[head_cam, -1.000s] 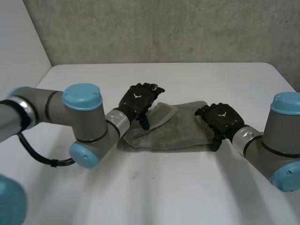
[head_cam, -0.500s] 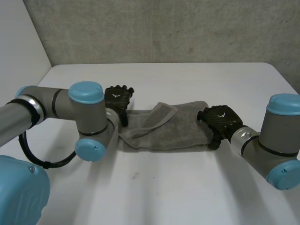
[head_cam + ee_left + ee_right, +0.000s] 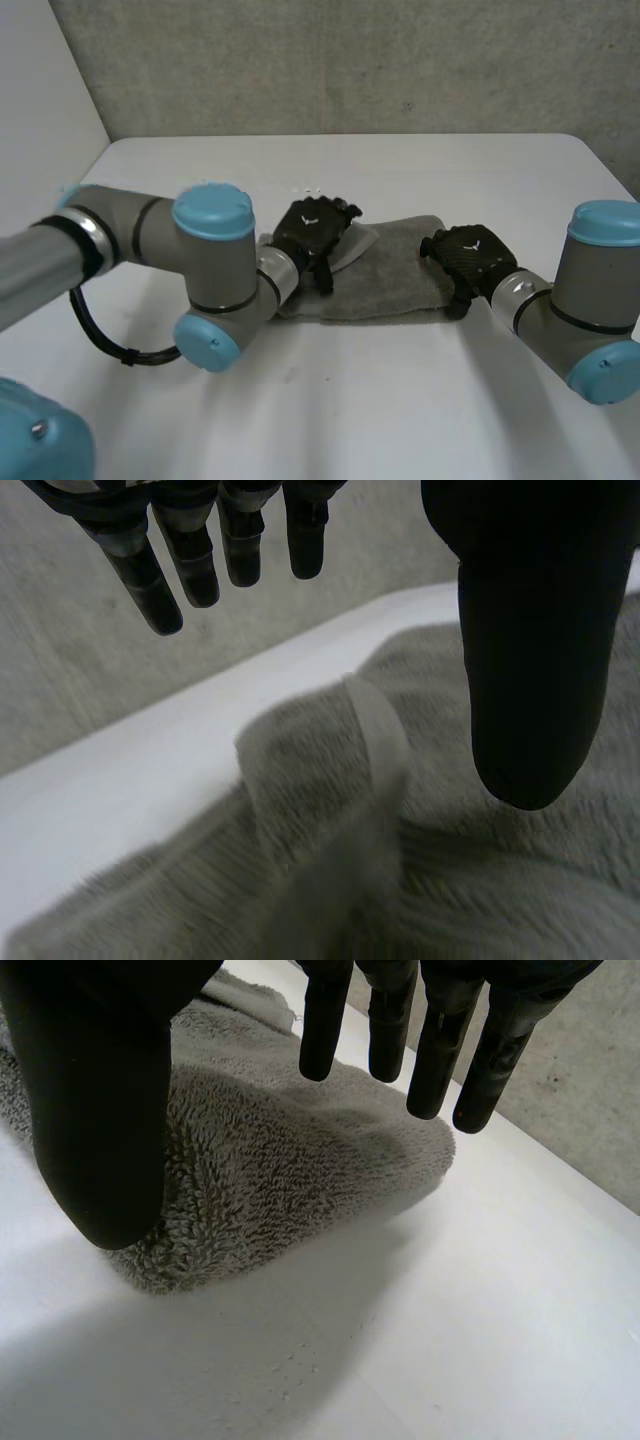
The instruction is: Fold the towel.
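A grey towel (image 3: 395, 270) lies folded into a long strip across the middle of the white table (image 3: 350, 400). My left hand (image 3: 313, 228) hovers over the strip's left end, open, fingers straight. In the left wrist view the thumb (image 3: 530, 630) hangs just above the towel (image 3: 330, 810), where a flap with a paler hem lies turned over on top. My right hand (image 3: 472, 255) is at the strip's right end. In the right wrist view its fingers (image 3: 435, 1050) are straight above a rounded towel corner (image 3: 280, 1160), with the thumb close to the pile, and it holds nothing.
A grey concrete wall (image 3: 350, 60) rises behind the table's far edge. A white wall (image 3: 40, 100) stands at the left. Bare tabletop lies in front of the towel and to the right of my right arm (image 3: 590, 310).
My left hand swung left off the towel, then came back over its left end. The right hand stayed at the right end, its fingers bending slightly.
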